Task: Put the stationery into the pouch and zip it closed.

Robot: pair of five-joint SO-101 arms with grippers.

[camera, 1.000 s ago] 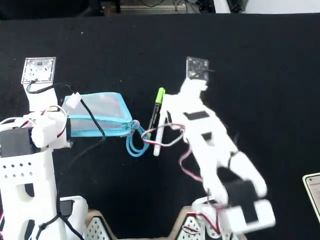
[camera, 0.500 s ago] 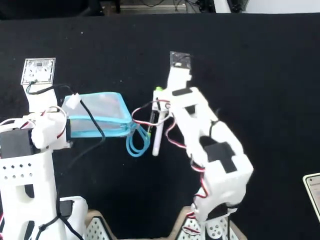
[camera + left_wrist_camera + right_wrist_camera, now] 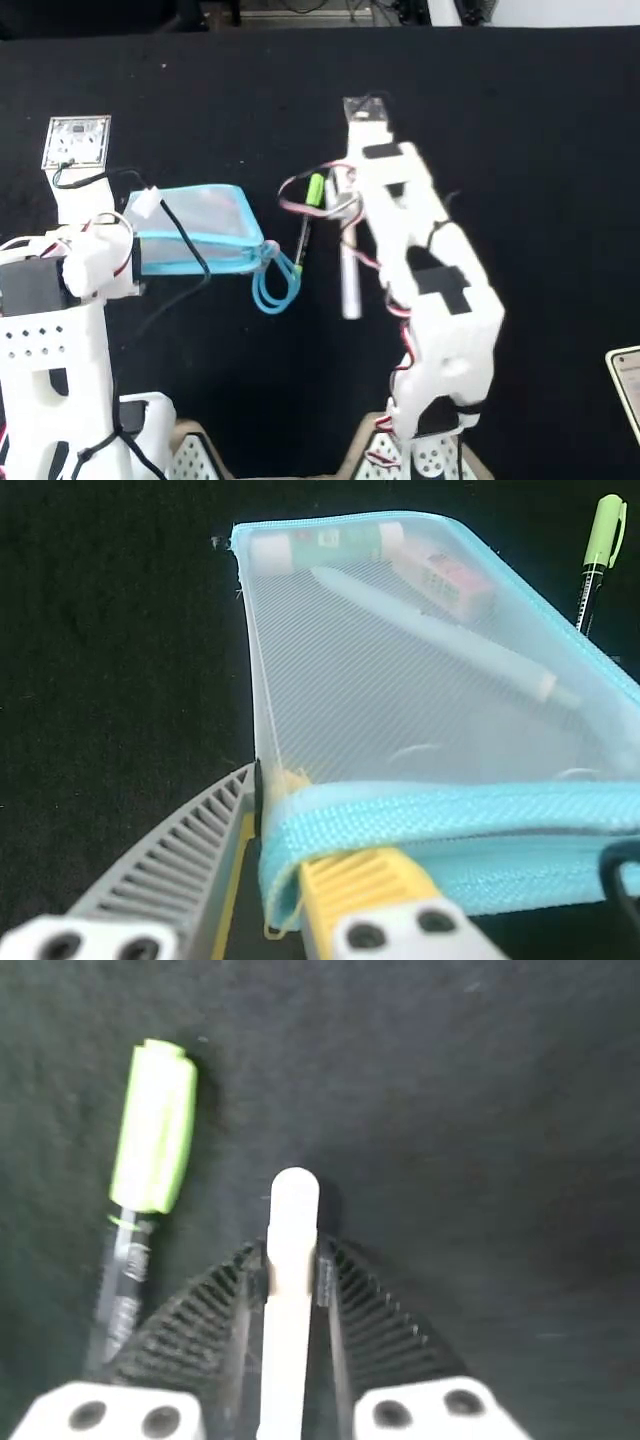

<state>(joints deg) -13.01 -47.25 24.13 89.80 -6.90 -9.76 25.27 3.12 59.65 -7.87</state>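
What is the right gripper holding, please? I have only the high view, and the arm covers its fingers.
Observer: The right gripper is shut on a slim white plastic pen, clamped between both fingers.
Operator: Is the green-capped black pen caught as well?
Observer: No, it lies outside the fingers, not between them.
Operator: And what is the other arm doing?
Observer: The left gripper is shut on one corner of the light-blue mesh pouch.
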